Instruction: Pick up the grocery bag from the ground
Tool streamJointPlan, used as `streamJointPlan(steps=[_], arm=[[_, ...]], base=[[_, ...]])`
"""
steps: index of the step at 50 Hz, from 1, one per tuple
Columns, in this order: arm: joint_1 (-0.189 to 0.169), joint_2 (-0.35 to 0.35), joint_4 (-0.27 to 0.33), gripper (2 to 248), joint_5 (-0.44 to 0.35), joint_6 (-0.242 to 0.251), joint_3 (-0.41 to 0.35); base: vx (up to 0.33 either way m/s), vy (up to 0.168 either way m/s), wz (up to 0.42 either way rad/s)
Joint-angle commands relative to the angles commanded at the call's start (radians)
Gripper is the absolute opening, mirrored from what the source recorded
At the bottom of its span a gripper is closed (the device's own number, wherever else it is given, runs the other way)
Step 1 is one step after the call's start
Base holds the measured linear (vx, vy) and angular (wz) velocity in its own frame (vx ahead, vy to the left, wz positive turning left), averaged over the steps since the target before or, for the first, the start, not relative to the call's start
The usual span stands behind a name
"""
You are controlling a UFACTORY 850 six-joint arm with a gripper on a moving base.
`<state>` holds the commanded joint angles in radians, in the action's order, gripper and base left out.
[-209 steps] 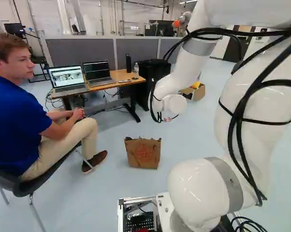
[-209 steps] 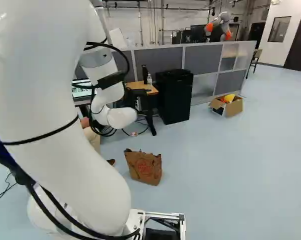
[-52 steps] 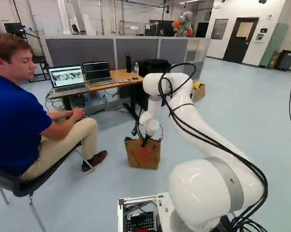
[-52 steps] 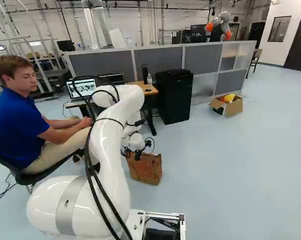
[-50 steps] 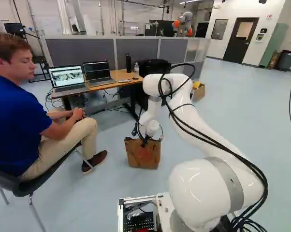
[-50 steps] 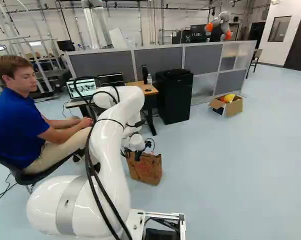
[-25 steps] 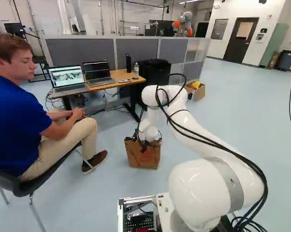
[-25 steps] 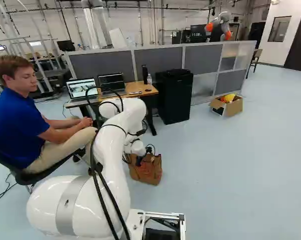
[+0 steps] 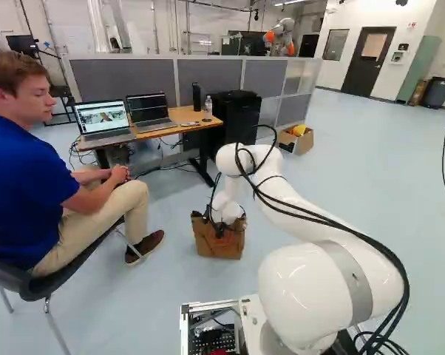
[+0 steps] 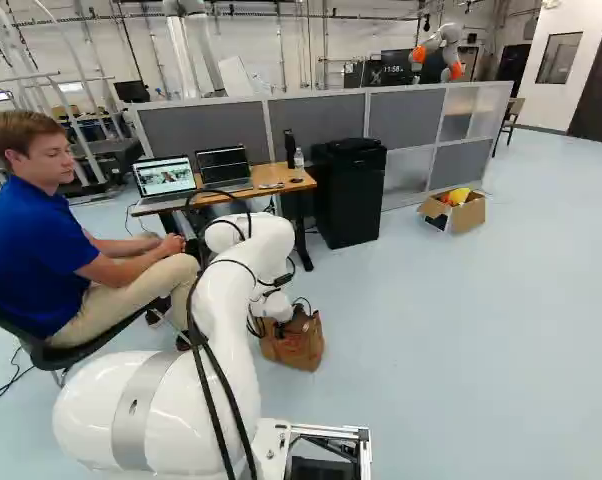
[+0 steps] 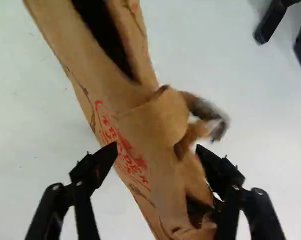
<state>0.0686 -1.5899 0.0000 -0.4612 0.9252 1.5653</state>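
The gripper (image 9: 221,229) points down at the top of the brown paper grocery bag (image 9: 224,248), which stands upright on the floor in the left base view. In the right base view the bag (image 10: 297,350) is partly covered by the wrist. Seen from the wrist, the gripper (image 11: 156,149) is open, its two black fingers wide apart on either side of the bag (image 11: 103,65). A folded paper handle (image 11: 165,112) lies just ahead of the gap between the fingers. Whether a fingertip touches the paper, I cannot tell.
A person (image 9: 38,163) sits close to the bag, one shoe (image 9: 145,246) near it. Behind stand a desk (image 9: 187,115) with two laptops, a black cabinet (image 10: 349,195) and a cardboard box (image 10: 468,212). Another robot (image 10: 441,50) is beyond the partition.
The arm has lowered, bringing the gripper down onto the bag's top; its upper joints sank in both base views. The bag and base have stayed where they were.
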Motion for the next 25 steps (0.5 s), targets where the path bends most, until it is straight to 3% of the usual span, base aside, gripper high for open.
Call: streamJointPlan(steps=[1, 2, 6, 7, 12, 13, 17, 18, 22, 23, 25], arm=[[0.000, 0.000, 0.000, 228, 0.000, 0.000, 0.000], [0.000, -0.001, 0.000, 189, 0.000, 0.000, 0.001], [0.000, -0.001, 0.000, 189, 0.000, 0.000, 0.001], [0.000, -0.002, 0.000, 151, 0.000, 0.000, 0.002], [0.000, -0.002, 0.000, 151, 0.000, 0.000, 0.002], [0.000, -0.002, 0.000, 112, 0.000, 0.000, 0.002], [0.000, -0.002, 0.000, 112, 0.000, 0.000, 0.002], [0.000, -0.002, 0.000, 74, 0.000, 0.000, 0.002], [0.000, -0.002, 0.000, 74, 0.000, 0.000, 0.002], [0.000, -0.002, 0.000, 37, 0.000, 0.000, 0.002], [0.000, -0.002, 0.000, 37, 0.000, 0.000, 0.002]], base=[[0.000, 0.000, 0.000], [0.000, 0.000, 0.000], [0.000, 0.000, 0.000], [0.000, 0.000, 0.000], [0.000, 0.000, 0.000], [0.000, 0.000, 0.000], [0.000, 0.000, 0.000], [0.000, 0.000, 0.000], [0.000, 0.000, 0.000], [0.000, 0.000, 0.000], [0.000, 0.000, 0.000]])
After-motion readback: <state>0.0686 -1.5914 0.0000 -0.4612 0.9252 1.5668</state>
